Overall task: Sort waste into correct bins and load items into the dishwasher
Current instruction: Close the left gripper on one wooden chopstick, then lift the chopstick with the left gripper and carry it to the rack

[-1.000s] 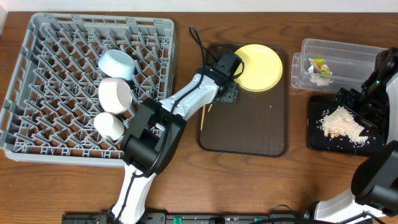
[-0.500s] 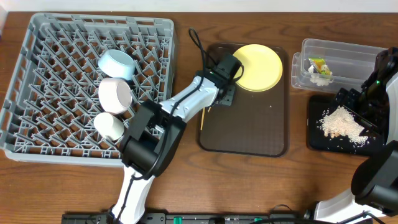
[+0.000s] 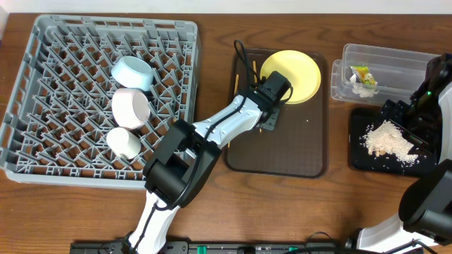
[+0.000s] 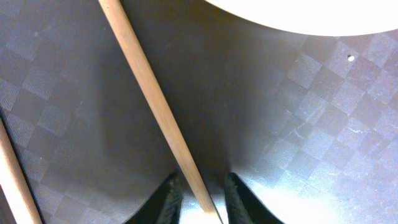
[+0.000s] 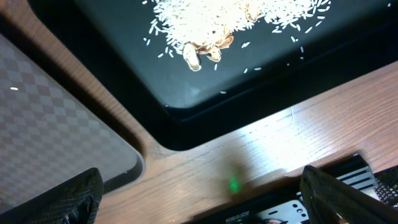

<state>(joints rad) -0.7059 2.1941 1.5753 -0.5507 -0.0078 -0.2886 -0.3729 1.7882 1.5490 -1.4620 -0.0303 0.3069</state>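
A: Status, quick?
B: Waste looks sorted, imo. Wrapper (image 3: 361,72) & paper bits (image 3: 364,89) are in the clear tub (image 3: 385,49), upper right of frame. Crumbs (image 3: 387,138) sit in the black tray (image 3: 374,164) just below it.
A: Dishes?
B: 3 in. Blue bowl (image 3: 133,72), white bowl (image 3: 131,106) & cup (image 3: 123,142) stand in a column in the rack (image 3: 56,42), left of frame. Plate (image 3: 296,74) lies on the brown tray (image 3: 282,152), top centre, not yet loaded.
A: Chopsticks?
B: Both on the brown tray too. In the left wrist view one chopstick (image 4: 149,93) runs diagonally from the top down btw the fingers of the left claw (image 4: 202,202). The second chopstick (image 4: 11,174) is at the lower-left edge.
A: Claw got it?
B: Can't tell. Gap is narrow. The stick is close to one finger w/ a sliver free at the other. Pinched or just straddled, unclear.
A: Other arm?
B: Right claw (image 5: 202,199) is spread wide & empty. It hangs above the corner of the black tray.
A: So what's left?
B: Plate + 2 chopsticks into the rack. Loading approx half done, sorting prob. finished.
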